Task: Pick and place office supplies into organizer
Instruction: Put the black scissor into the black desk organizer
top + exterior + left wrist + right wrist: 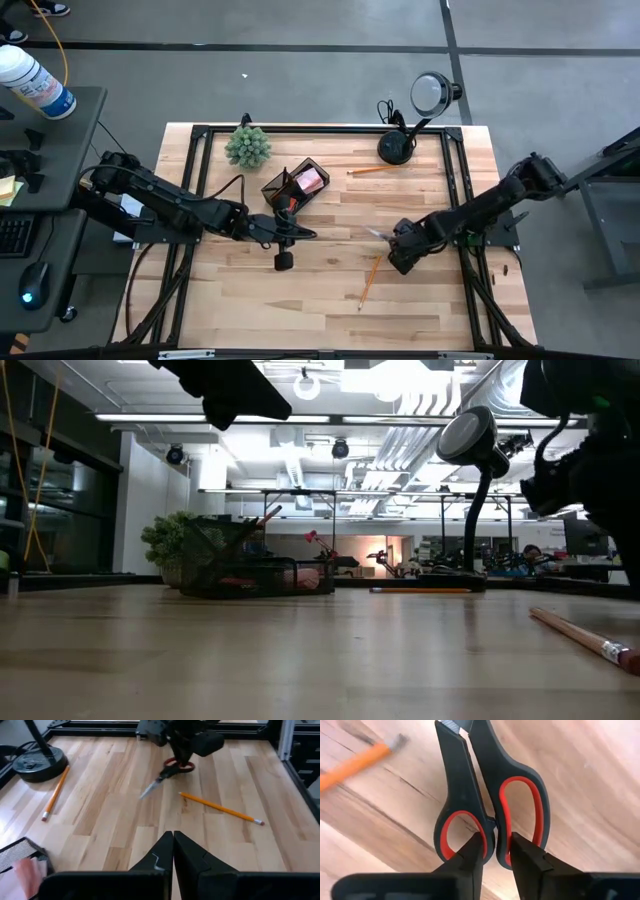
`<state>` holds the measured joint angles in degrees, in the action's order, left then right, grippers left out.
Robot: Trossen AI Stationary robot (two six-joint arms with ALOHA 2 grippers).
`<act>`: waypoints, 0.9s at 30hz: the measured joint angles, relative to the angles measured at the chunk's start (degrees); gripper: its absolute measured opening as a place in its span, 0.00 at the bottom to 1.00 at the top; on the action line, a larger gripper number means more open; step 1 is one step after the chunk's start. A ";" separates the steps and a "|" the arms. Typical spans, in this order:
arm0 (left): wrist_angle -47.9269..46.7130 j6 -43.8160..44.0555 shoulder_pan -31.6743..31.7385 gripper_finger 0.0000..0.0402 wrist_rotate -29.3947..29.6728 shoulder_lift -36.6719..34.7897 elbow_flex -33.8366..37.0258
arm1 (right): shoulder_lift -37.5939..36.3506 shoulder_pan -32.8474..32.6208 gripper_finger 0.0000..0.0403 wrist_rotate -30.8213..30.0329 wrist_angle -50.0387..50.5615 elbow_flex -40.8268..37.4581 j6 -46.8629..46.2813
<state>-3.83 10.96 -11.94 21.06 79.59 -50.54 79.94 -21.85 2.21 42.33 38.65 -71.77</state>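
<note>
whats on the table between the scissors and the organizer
Only bare wood: the high view shows nothing lying between the scissors, gripped by the right pincer, and the organizer. The pencils lie off that line.

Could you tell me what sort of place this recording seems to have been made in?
Probably a robotics lab or workshop in a large open room. The wooden table stands on a bare grey floor, the low view shows exposed ceiling ducts and strip lights, and a desk with a keyboard and mouse sits beside it.

table [330, 300]: pale planked wood, smooth | scissors [490, 795]: matt black and red plastic handles | organizer [278, 184]: seemingly dark mesh
</note>
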 joint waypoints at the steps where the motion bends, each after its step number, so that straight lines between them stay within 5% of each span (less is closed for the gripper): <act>1: 0.24 0.00 0.00 0.01 -0.59 0.00 0.00 | -0.59 0.36 0.18 -0.59 -0.04 0.47 0.16; 20: 1.39 0.97 -0.05 0.01 -6.07 0.00 -1.22 | -2.36 11.67 0.17 -14.39 -0.23 18.95 18.55; 27: 9.42 0.05 -0.07 0.01 0.24 0.00 -1.38 | -2.38 16.01 0.18 -15.82 -3.73 24.07 24.61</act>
<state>5.59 11.01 -12.01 21.30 79.59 -51.92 77.56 -5.84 -13.62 38.60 62.72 -47.16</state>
